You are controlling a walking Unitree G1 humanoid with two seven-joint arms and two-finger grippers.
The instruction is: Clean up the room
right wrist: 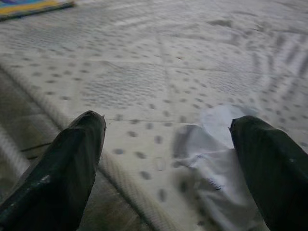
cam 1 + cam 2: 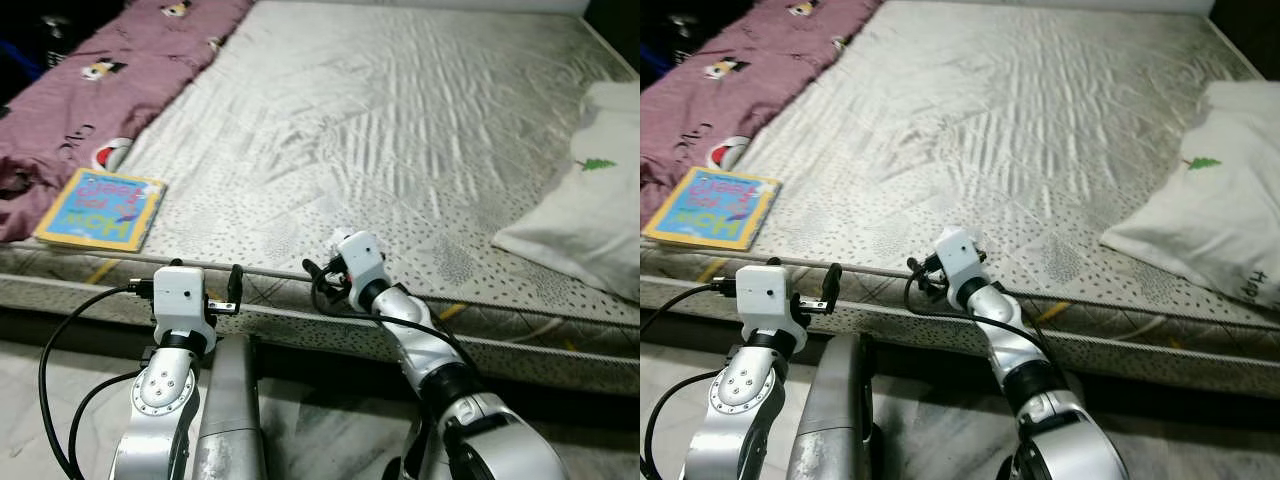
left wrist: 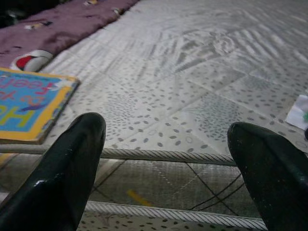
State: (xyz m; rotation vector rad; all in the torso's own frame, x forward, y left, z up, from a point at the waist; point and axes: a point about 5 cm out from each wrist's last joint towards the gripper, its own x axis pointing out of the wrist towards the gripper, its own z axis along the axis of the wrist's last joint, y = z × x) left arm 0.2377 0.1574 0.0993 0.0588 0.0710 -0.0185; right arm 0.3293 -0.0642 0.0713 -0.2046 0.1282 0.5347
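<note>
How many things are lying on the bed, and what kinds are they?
Books: 1, the book near the bed's front edge
Blankets: 1, the purple blanket
Pillows: 1, the white pillow
Crumpled paper: 1, the white paper scrap in front of the right gripper
Total: 4

1. A bare quilted mattress (image 2: 380, 130) with a dotted pattern and corded edging.
2. A maroon blanket (image 2: 120, 70) with cartoon prints lies along its far left side.
3. Pale marbled floor (image 2: 330, 430) shows below the mattress edge.
</note>
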